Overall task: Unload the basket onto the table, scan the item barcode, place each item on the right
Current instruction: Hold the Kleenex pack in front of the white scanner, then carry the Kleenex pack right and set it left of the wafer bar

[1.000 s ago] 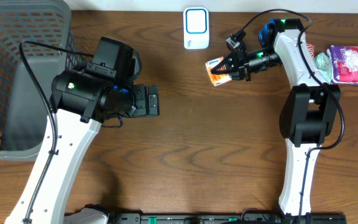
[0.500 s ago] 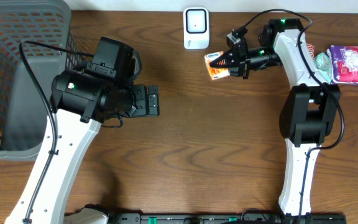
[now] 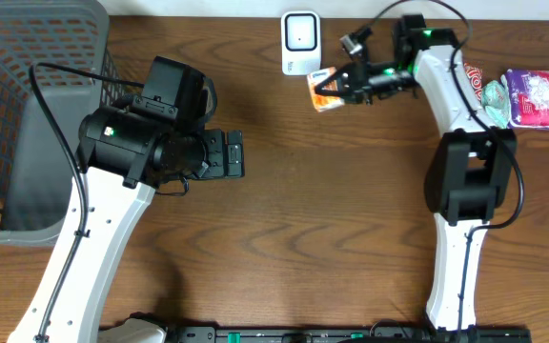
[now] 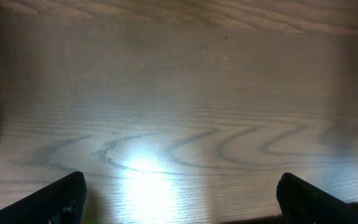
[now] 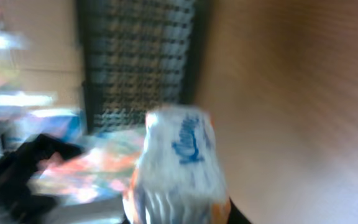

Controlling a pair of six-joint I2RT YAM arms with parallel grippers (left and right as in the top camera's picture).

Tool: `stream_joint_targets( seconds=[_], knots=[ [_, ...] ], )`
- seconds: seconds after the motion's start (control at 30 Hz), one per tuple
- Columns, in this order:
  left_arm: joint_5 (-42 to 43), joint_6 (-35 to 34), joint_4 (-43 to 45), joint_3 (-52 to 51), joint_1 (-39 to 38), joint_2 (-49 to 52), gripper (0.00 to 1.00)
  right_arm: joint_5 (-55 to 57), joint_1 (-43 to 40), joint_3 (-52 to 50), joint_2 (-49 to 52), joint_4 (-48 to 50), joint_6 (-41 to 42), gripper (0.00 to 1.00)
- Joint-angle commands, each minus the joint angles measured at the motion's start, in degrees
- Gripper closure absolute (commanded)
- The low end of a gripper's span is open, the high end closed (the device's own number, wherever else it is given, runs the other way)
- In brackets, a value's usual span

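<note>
The item is a small white and orange tissue pack with blue lettering. My right gripper is shut on it and holds it above the table, just below and right of the white scanner with its blue window. The right wrist view is blurred; the pack fills the space between the jaws, and no barcode can be made out. My left gripper hovers open over bare wood at the centre left, its dark fingertips far apart with nothing between them.
A large grey mesh basket fills the far left. At the far right lie a purple packet, a teal item and a red packet, beside the right arm.
My right gripper has carried the tissue pack up and to the left, closer to the scanner. The left arm has not moved.
</note>
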Motion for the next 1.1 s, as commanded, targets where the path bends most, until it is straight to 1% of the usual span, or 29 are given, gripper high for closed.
stream_joint_targets(
  seconds=[0.0, 0.03, 0.2, 0.3, 0.5, 0.6, 0.67, 0.73, 0.93, 1.07],
  knots=[
    [0.28, 0.35, -0.15, 0.22, 0.2, -0.15, 0.02, 28.3, 3.98, 2.43, -1.53, 5.07, 21.03, 0.99],
    [0.28, 0.35, -0.15, 0.22, 0.2, -0.15, 0.02, 34.01, 5.11, 3.63, -1.53, 6.8, 21.9, 0.99],
    [0.28, 0.35, -0.15, 0.22, 0.2, -0.15, 0.02, 49.79, 9.53, 9.29, -1.53, 14.12, 21.94, 0.99],
    [0.28, 0.35, -0.15, 0.22, 0.2, -0.15, 0.02, 61.11, 11.8, 11.93, -1.53, 18.75, 23.65, 0.99],
    [0.28, 0.35, -0.15, 0.22, 0.2, -0.15, 0.02, 76.56, 15.72, 11.87, -0.81, 28.68, 22.6, 0.99],
    [0.28, 0.35, -0.15, 0.22, 0.2, -0.15, 0.02, 80.37, 16.85, 11.87, 0.96, 32.26, 19.21, 0.99],
    [0.28, 0.35, -0.15, 0.22, 0.2, -0.15, 0.02, 81.05, 17.33, 11.87, 2.34, 34.18, 16.98, 0.99],
    [0.28, 0.35, -0.15, 0.22, 0.2, -0.15, 0.02, 81.05, 17.42, 11.87, 3.48, 34.99, 16.68, 0.99],
    [0.28, 0.35, -0.15, 0.22, 0.2, -0.15, 0.02, 81.53, 15.78, 12.02, 2.82, 32.15, 17.35, 0.99],
    [0.28, 0.35, -0.15, 0.22, 0.2, -0.15, 0.02, 86.64, 12.2, 12.02, -0.42, 27.28, 17.22, 0.99]
  ],
)
